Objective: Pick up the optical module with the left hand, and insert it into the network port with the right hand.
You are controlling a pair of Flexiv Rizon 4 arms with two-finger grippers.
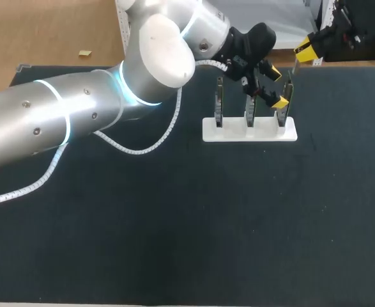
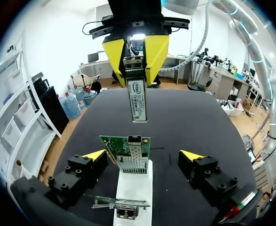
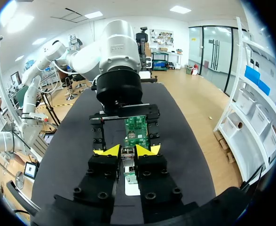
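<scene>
Fingers of the right gripper (image 3: 127, 150) are pressed together on the optical module (image 2: 138, 99), one yellow tip on each side of its upper end. In the left wrist view the module hangs straight down from these fingers, with its long labelled face to the camera and its lower end free. It is above the far end of the white stand (image 1: 250, 131), and it does not touch anything there.

The left gripper (image 2: 143, 155) is spread wide and holds nothing. Between its two fingers, without touching them, a green circuit board (image 2: 123, 143) stands upright in the stand. On this board sits the network port (image 2: 133, 162), a metal cage with small holes; its opening is turned up, and the module's lower end is just over it with a small gap between them. A second board (image 2: 121, 203) stands in the same stand, nearer to the left wrist.

In the head view the stand holds three upright boards in one row, and the left gripper is at the right end of this row. The left arm (image 1: 78, 115) comes in from the left side and the right gripper is at the far right corner of the black table (image 1: 174, 224).
</scene>
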